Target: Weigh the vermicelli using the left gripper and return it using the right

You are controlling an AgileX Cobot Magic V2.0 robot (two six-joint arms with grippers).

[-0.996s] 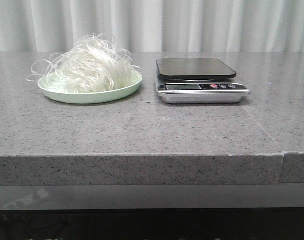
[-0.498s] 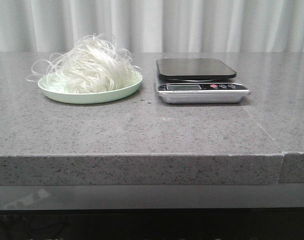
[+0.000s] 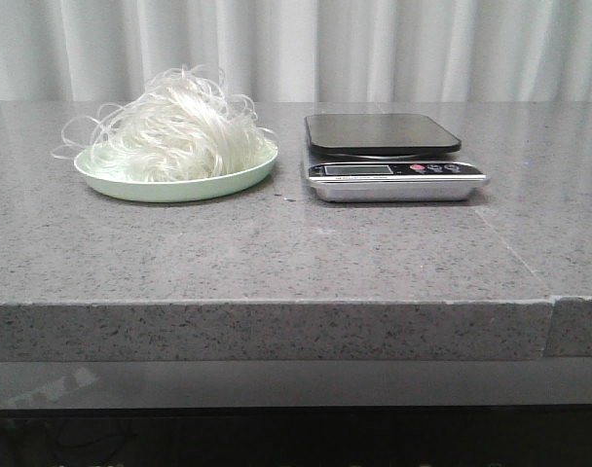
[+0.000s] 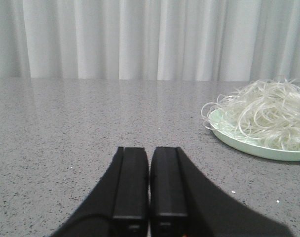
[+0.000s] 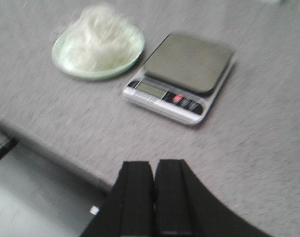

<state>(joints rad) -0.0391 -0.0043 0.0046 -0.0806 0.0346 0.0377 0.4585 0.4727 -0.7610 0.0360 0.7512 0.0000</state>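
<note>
Resting unchanged on the plate [image 3: 240,176], vermicelli [image 3: 174,131] is seen beside the bare scale [image 3: 384,134].
Left gripper [image 4: 149,185] and right gripper [image 5: 154,197] are closed, nothing held; either stage is fitted.

Motion blur is smearing the vermicelli [image 5: 99,39] beside the scale [image 5: 182,76], whose display is perhaps blank.

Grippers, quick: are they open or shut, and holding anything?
Left gripper: shut, holding nothing.
Right gripper: shut, holding nothing.
</note>
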